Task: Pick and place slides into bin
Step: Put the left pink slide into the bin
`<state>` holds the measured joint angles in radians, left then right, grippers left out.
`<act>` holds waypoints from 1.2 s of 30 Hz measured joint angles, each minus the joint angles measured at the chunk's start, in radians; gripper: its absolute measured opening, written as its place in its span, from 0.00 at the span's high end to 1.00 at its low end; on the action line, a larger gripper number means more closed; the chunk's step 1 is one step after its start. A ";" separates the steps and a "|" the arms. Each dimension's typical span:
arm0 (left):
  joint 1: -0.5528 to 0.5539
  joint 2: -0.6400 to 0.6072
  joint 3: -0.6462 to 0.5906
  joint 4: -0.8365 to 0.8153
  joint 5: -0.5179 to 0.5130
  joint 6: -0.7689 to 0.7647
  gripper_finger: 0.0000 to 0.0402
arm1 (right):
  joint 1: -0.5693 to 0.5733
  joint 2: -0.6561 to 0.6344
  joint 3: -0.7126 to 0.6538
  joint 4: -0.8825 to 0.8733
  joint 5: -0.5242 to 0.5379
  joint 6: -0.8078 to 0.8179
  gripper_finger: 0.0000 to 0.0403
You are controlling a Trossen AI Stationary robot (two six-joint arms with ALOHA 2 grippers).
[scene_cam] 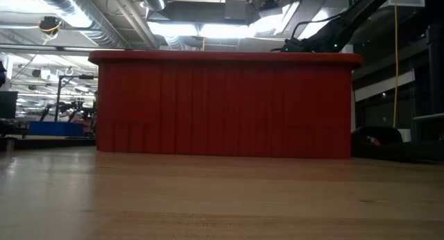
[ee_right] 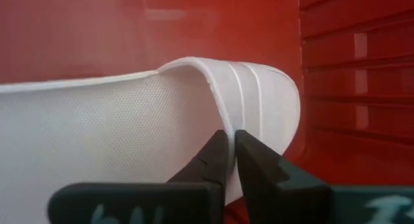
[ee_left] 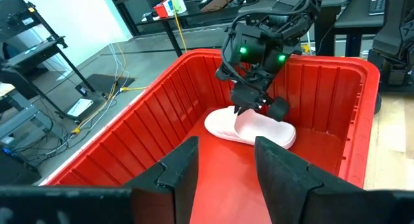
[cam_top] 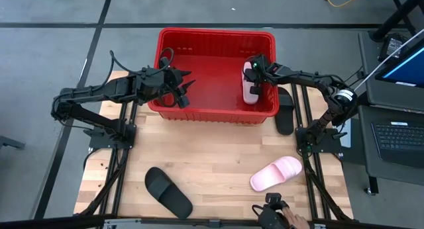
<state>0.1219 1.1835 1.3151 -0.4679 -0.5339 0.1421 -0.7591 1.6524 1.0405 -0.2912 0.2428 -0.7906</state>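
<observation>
Grey workshop floor surrounds a pale wooden bench (cam_top: pixel 218 156) seen from above, with a large red bin (cam_top: pixel 216 112) at its upper middle. Inside the bin, toward its right end, the right claw (cam_top: pixel 252 77) pinches the strap edge of a pale pink slide (cam_top: pixel 250 90); the right wrist view shows the two dark fingers (ee_right: pixel 217 162) nearly together on the strap's thin rim, so the claw is clenched on the slide (ee_right: pixel 129 133). The left wrist view shows that slide (ee_left: pixel 252 128) lying on the bin floor near the far wall, the right claw above it. At the bin's left rim, the left claw (cam_top: pixel 184 90) hovers with its fingers (ee_left: pixel 178 169) spread apart, holding nothing. Outside the bin, a black slide (cam_top: pixel 285 110) lies just beside its right wall. A second pink slide (cam_top: pixel 275 173) lies at the lower right of the bench, and another black slide (cam_top: pixel 168 191) at the lower left. The low view shows the bin's ribbed red wall (scene_cam: pixel 222 105) filling the middle.
</observation>
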 joint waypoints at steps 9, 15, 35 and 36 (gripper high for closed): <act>0.000 0.000 0.000 0.000 0.000 0.001 0.64 | 0.004 0.000 0.000 0.001 0.000 0.000 0.90; 0.000 0.000 0.000 0.000 0.001 0.002 0.64 | 0.004 0.000 0.000 0.000 0.000 0.030 0.90; 0.000 0.000 0.000 0.000 0.010 0.000 0.64 | 0.010 0.000 0.001 -0.042 -0.036 0.053 0.76; 0.000 0.000 0.000 0.000 0.010 0.000 0.64 | 0.010 0.000 0.001 -0.042 -0.035 0.052 0.72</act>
<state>0.1219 1.1835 1.3151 -0.4683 -0.5240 0.1417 -0.7486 1.6524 1.0420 -0.3332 0.2077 -0.7383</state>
